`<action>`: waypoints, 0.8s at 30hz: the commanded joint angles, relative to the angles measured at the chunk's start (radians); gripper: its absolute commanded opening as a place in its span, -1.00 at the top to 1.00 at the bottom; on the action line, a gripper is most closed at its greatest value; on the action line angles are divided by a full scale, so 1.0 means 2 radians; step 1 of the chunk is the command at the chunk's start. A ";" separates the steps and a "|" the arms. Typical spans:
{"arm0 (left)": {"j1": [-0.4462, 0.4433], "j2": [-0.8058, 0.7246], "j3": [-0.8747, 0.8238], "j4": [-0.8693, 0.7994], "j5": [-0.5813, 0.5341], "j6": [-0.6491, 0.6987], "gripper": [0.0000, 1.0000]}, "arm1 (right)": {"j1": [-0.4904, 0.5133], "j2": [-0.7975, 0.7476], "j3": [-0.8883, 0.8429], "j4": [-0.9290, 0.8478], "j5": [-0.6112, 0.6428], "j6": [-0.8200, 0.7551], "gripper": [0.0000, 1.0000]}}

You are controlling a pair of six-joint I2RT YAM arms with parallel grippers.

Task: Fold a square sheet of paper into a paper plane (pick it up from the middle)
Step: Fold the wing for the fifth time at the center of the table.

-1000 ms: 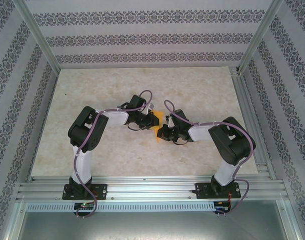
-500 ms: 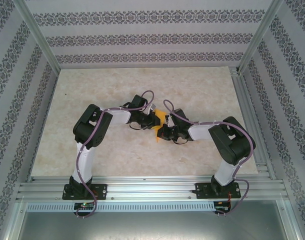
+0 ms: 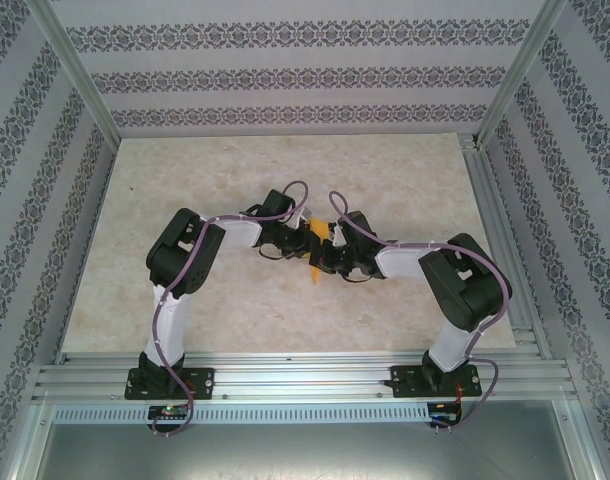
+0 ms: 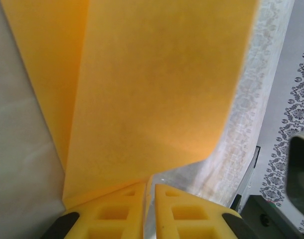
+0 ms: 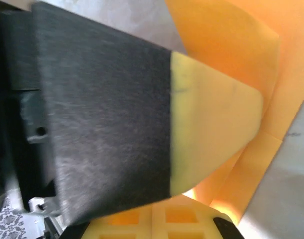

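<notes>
Since a second ago your right tool (image 5: 152, 215) has edged closer to the left tool (image 4: 149, 194) at desk (image 3: 185, 190) centre. Left tool clamps the folded square sheet of paper (image 4: 157, 99) there; right tool closed too, seemingly pinching it.

Patterned wallpaper walls (image 3: 285, 75), marbled beige tabletop (image 3: 205, 170) (aluminium frame (image 3: 285, 372)).

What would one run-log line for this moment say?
stage: mid-fold | orange paper: creased, between both arms | left end effector: shut on paper edge | right end effector: shut on paper
</notes>
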 commanded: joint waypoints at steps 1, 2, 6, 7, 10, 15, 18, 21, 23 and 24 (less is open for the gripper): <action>0.009 0.017 0.001 0.003 -0.011 0.008 0.69 | 0.011 0.020 0.013 0.019 -0.007 0.013 0.94; 0.008 0.017 0.001 0.002 -0.011 0.007 0.69 | 0.013 0.023 0.016 0.016 -0.004 0.012 0.93; 0.009 0.016 0.002 0.001 -0.010 0.008 0.69 | 0.015 0.028 0.019 -0.016 0.017 0.000 0.93; 0.009 0.016 0.002 0.000 -0.011 0.008 0.69 | 0.014 0.025 0.019 -0.041 0.035 -0.010 0.93; 0.009 0.015 0.002 -0.002 -0.011 0.009 0.69 | 0.009 0.020 0.020 -0.110 0.065 -0.039 0.96; 0.009 0.015 0.009 -0.013 -0.015 0.017 0.70 | 0.005 0.012 0.001 -0.141 0.073 -0.059 0.99; 0.009 0.019 0.012 -0.017 -0.017 0.018 0.70 | 0.001 0.009 -0.019 -0.126 0.064 -0.061 1.00; 0.009 0.020 0.013 -0.020 -0.021 0.016 0.71 | -0.012 0.010 -0.044 -0.089 0.035 -0.054 1.00; 0.009 0.021 0.014 -0.020 -0.023 0.015 0.71 | -0.015 0.013 -0.056 -0.076 0.025 -0.053 1.00; 0.010 0.021 0.016 -0.020 -0.024 0.016 0.71 | -0.016 0.014 -0.060 -0.074 0.020 -0.055 1.00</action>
